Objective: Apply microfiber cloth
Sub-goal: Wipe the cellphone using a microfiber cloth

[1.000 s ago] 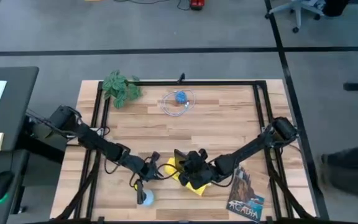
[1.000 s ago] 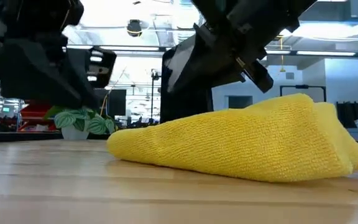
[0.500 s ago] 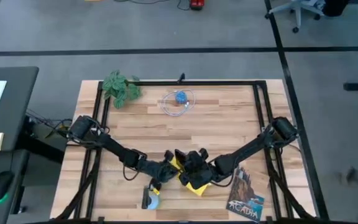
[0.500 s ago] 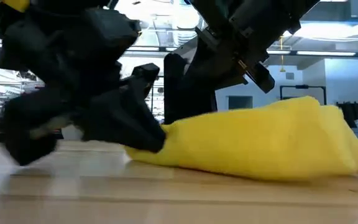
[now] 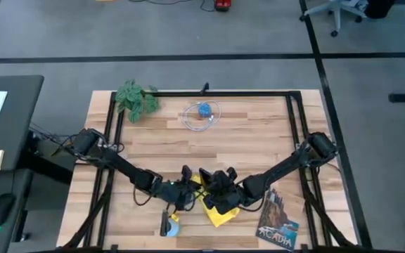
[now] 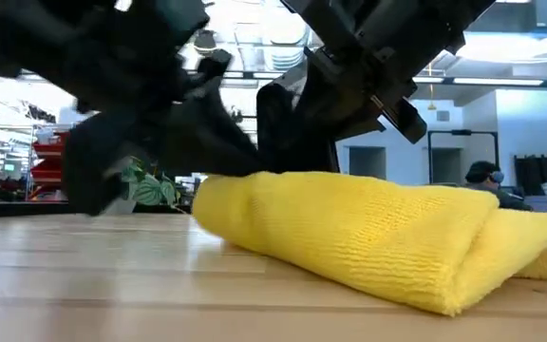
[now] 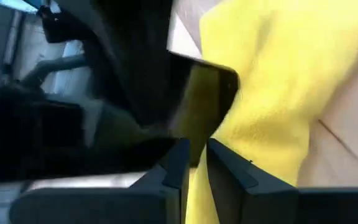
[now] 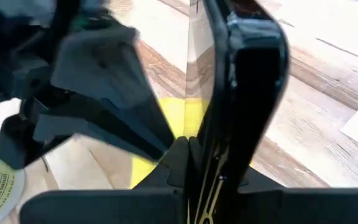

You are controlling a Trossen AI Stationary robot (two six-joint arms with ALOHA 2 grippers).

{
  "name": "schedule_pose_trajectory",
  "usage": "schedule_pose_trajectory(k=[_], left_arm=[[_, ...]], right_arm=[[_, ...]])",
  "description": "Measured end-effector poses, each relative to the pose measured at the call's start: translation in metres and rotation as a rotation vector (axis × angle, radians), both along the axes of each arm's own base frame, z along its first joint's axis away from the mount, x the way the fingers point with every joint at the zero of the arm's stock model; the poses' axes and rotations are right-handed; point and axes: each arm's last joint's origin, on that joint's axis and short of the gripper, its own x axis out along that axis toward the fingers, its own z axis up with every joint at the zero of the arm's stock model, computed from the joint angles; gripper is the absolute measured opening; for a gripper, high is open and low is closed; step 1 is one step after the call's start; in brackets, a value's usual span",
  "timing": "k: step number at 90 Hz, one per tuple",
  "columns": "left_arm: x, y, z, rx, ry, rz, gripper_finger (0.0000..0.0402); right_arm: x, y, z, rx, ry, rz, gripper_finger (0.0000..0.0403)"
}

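Change since earlier frame: left gripper (image 5: 186,191) has pushed in against the microfiber cloth (image 5: 219,211), and the cloth's near edge now lies folded over itself in the low view, where it was a flatter wedge.
Microfiber cloth: yellow, rumpled, lying on the bench (image 5: 245,140) at its front centre, between the two grippers; a thick rolled fold faces the low camera (image 6: 368,237).
Left gripper: at the cloth's left edge, fingers nearly together with only a narrow gap in the left wrist view (image 7: 194,168); yellow fabric shows beyond the tips, but whether any is pinched cannot be told.
Right gripper: (image 5: 215,190) low over the cloth, clamped on a black smartphone (image 8: 241,93) held edge-on above the yellow fabric.
Other items: green plant (image 5: 136,98) at the back left corner; blue object inside a clear ring (image 5: 203,111) at the back centre; printed card (image 5: 278,221) at the front right; round container (image 5: 169,225) at the front, left of the cloth.
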Motion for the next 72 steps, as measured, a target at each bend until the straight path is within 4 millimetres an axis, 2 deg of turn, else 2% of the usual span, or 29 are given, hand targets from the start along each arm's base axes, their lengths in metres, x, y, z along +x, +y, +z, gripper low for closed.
schedule_pose_trajectory(k=[12,19,28,36,49,62,72], left_arm=[[-0.018,-0.002,0.011,-0.026,0.096,0.012,0.0033],[-0.025,-0.001,0.007,-0.107,0.210,-0.038,0.0033],[-0.030,-0.004,-0.008,-0.276,0.350,-0.173,0.0033],[-0.025,-0.008,-0.024,-0.341,0.339,-0.193,0.0026],[-0.004,-0.012,-0.041,-0.375,0.199,-0.212,0.0006],[0.014,-0.003,-0.051,-0.391,0.114,-0.153,0.0002],[0.025,0.008,-0.051,-0.411,0.060,-0.112,0.0001]], right_arm=[[-0.001,-0.001,-0.001,0.002,0.000,-0.007,0.0012],[-0.001,-0.001,-0.001,0.001,0.000,-0.007,0.0012],[-0.001,-0.001,-0.001,-0.003,0.001,-0.002,0.0013],[-0.001,-0.001,-0.001,-0.002,-0.001,-0.002,0.0013],[0.000,-0.001,-0.001,0.002,-0.011,-0.002,0.0013],[0.001,-0.002,-0.001,0.011,-0.015,-0.003,0.0013],[0.001,-0.001,-0.001,0.015,-0.017,-0.005,0.0013]])
